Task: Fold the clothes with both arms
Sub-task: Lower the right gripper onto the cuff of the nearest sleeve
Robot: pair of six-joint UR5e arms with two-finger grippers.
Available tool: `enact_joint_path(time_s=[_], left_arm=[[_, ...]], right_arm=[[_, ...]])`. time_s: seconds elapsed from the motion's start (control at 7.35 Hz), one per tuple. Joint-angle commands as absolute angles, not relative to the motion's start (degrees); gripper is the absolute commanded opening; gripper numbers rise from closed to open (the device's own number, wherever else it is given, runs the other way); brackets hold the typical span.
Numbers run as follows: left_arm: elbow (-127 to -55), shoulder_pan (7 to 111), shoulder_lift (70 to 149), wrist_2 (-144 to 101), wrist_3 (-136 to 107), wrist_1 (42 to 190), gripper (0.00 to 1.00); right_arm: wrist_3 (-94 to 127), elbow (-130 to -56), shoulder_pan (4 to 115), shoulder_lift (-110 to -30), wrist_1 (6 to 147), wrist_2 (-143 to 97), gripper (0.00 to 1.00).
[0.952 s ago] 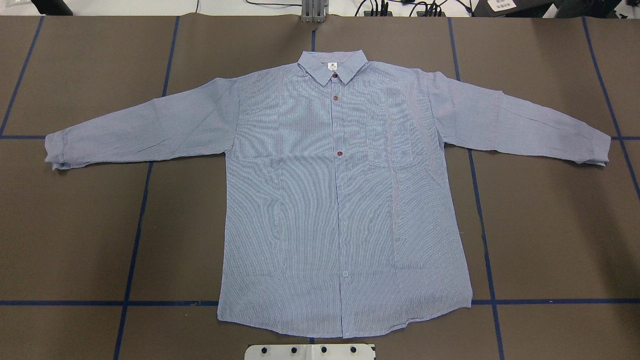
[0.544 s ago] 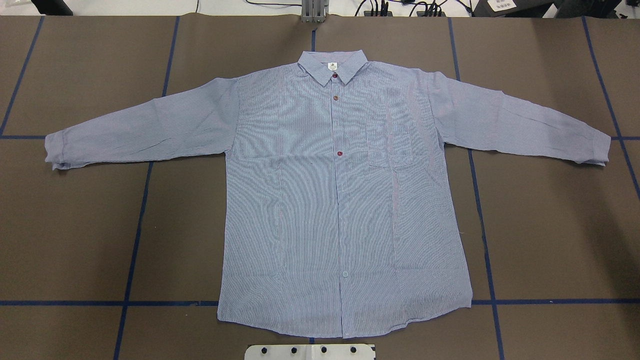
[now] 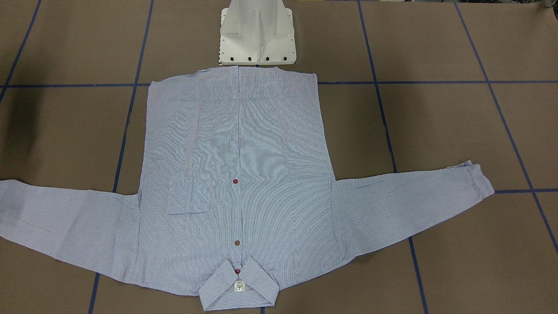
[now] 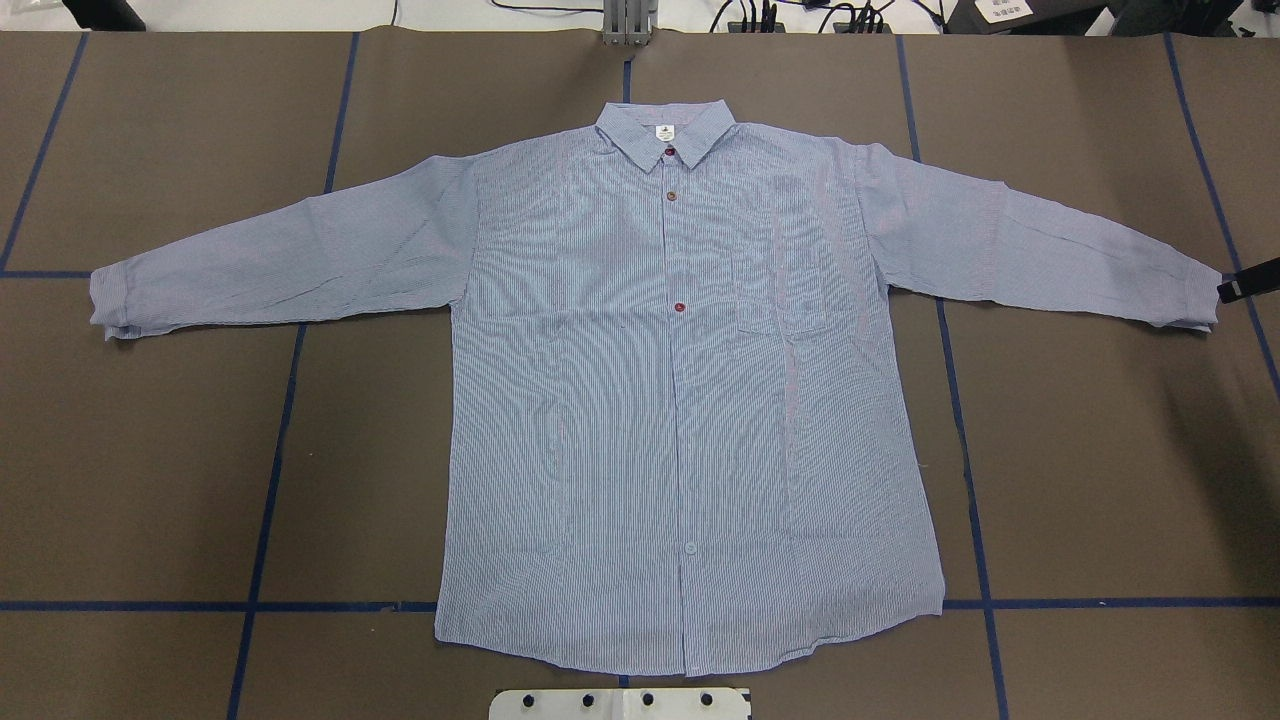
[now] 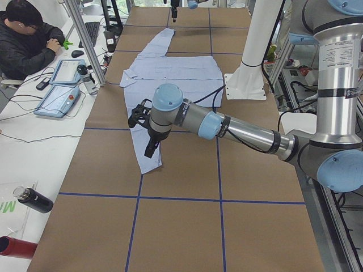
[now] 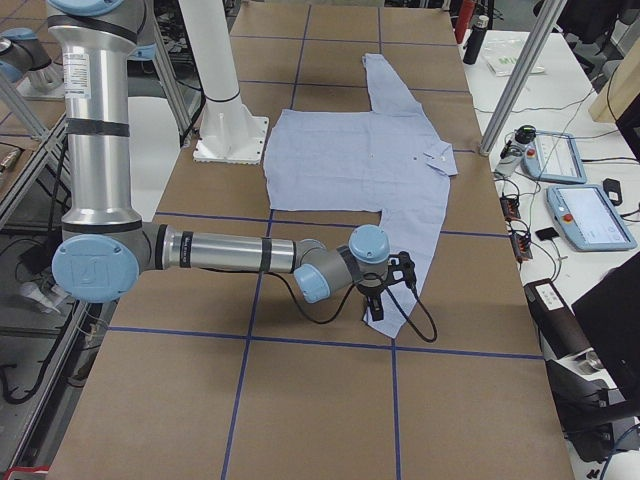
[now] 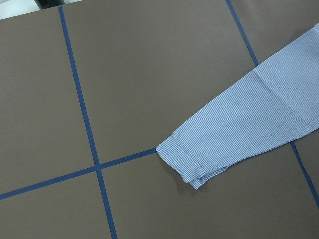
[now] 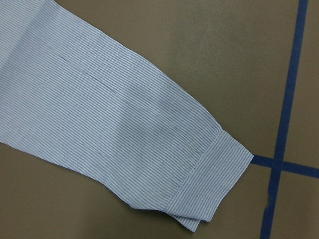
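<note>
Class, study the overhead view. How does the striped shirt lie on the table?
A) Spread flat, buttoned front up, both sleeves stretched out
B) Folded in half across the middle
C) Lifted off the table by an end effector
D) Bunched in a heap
A: the shirt lies flat on the table with its buttons facing up and its sleeves stretched out to either side.

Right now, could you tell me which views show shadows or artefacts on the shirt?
Overhead: moiré ripples across the shirt, a soft shadow on the table at right. Front-facing: a dark shadow on the table at the view's left. Right wrist: a faint shadow on the sleeve.
</note>
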State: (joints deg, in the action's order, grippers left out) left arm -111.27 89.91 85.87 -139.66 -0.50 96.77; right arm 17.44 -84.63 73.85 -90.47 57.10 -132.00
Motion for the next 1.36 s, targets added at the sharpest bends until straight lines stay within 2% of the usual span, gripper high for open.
enact_joint_path(time_s=[0.0, 0.41, 0.54, 0.82, 1.09, 1.22], left_arm=[[-111.27, 89.91, 85.87, -139.66, -0.44, 96.77, 1.00], [-111.44, 90.00, 85.69, -139.66, -0.53, 96.77, 1.00], [-111.53, 89.91, 85.61, -139.66, -0.53, 96.77, 1.00], [-111.62, 89.91, 85.52, -139.75, -0.44, 96.77, 1.00], [-111.53, 89.91, 85.52, -139.75, -0.53, 96.77, 1.00], [-111.53, 89.91, 85.52, -139.75, -0.53, 96.77, 1.00]], right_arm=[[17.14, -83.33, 70.07, -90.09, 55.56, -127.55, 0.93], [13.56, -76.58, 67.50, -89.74, 47.58, -123.84, 0.89], [13.45, -76.47, 67.50, -89.74, 47.11, -123.84, 0.85], [12.23, -76.38, 67.41, -89.65, 47.11, -123.23, 0.67], [10.29, -75.50, 67.41, -88.43, 47.20, -122.70, 0.65], [10.28, -75.32, 67.24, -87.81, 47.20, -122.61, 0.61]])
